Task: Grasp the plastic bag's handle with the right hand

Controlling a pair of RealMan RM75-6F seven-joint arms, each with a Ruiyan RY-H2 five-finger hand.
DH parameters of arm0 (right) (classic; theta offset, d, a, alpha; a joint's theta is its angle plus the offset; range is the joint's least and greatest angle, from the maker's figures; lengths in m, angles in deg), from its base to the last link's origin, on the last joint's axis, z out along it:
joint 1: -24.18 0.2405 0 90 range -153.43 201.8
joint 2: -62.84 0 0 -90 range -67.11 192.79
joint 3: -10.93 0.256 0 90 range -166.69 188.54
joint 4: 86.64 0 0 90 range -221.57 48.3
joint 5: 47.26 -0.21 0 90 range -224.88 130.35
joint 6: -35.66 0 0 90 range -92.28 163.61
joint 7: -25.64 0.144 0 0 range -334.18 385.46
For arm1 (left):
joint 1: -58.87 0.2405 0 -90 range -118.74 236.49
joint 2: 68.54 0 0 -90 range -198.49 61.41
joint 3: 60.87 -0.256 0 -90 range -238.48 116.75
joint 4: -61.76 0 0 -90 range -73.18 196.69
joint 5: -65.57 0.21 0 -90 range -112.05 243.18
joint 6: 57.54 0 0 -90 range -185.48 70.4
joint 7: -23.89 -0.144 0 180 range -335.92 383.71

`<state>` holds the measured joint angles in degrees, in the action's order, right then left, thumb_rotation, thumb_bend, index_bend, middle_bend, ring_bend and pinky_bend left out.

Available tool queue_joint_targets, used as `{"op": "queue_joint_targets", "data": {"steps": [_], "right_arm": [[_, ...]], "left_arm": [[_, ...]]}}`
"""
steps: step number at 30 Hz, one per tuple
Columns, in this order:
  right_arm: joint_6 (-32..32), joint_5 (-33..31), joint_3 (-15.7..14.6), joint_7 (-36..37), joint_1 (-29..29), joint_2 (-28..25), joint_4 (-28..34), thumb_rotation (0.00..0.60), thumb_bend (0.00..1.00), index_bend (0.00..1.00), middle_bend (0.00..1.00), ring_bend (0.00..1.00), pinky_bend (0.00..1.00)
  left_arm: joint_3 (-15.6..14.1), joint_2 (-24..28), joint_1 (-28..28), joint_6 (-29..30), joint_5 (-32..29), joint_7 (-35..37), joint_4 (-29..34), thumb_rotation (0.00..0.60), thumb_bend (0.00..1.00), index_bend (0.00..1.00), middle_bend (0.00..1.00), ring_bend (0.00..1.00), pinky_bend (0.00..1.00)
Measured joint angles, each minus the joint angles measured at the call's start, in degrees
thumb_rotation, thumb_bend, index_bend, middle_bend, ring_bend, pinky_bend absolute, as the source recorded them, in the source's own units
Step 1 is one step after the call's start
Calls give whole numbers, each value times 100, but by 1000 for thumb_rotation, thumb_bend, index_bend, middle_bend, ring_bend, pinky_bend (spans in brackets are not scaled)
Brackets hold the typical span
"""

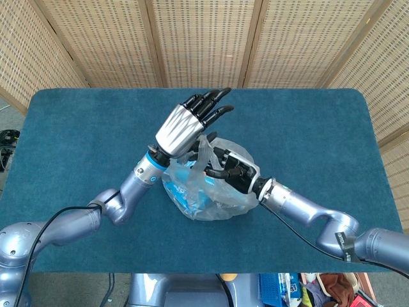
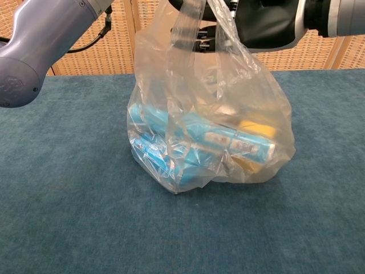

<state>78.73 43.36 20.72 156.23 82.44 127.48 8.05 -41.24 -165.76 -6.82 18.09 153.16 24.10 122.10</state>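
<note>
A clear plastic bag with blue packets and a yellow item stands mid-table, also seen in the head view. Its handle strips rise out of the top of the chest view. My left hand hovers over the bag with its fingers stretched out, and one handle runs up to its hidden underside, held taut. My right hand is at the bag's mouth just right of that handle, with its fingers partly curled and apart around the plastic. In the chest view it sits behind the upper bag.
The bag sits on a blue carpeted table with woven screens behind its far edge. My left forearm crosses the upper left of the chest view, and my right forearm lies toward the front right.
</note>
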Motion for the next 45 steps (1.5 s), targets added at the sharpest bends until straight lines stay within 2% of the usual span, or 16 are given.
{"op": "queue_joint_targets", "data": {"steps": [6,10,14,26,36,41,45], "right_arm": [[44,47,-55,47,21,4,-9,600,24,309,348,127,144],[117,59,-77,123,23,27,-31,600,25,310,348,139,202],[134,97,-127,165,42,31,-60,600,25,310,349,145,212],[190,243,-219,428,138,-24,-136,600,48,309,440,201,248],[197,233,-290,477,212,-111,-138,600,77,309,594,216,248],[227,259,-323,473,229,-165,-62,600,93,309,610,237,249],[235,303,-372,483,267,-244,15,600,98,310,610,291,285]], "left_arm": [[3,1,-2,-18,-32,-7,-10,600,320,210,75,153,313],[-10,-16,8,-20,-53,6,-17,600,319,209,75,153,313],[-23,-39,8,-21,-54,11,-65,600,320,210,75,153,313],[-20,-107,7,-39,-114,64,-201,600,321,208,75,153,313],[23,-65,13,-1,-146,80,-218,600,321,199,72,149,313],[-8,-48,32,-19,-154,65,-212,600,320,194,71,148,313],[-21,-92,45,-35,-183,96,-257,600,319,193,68,147,313]]}}
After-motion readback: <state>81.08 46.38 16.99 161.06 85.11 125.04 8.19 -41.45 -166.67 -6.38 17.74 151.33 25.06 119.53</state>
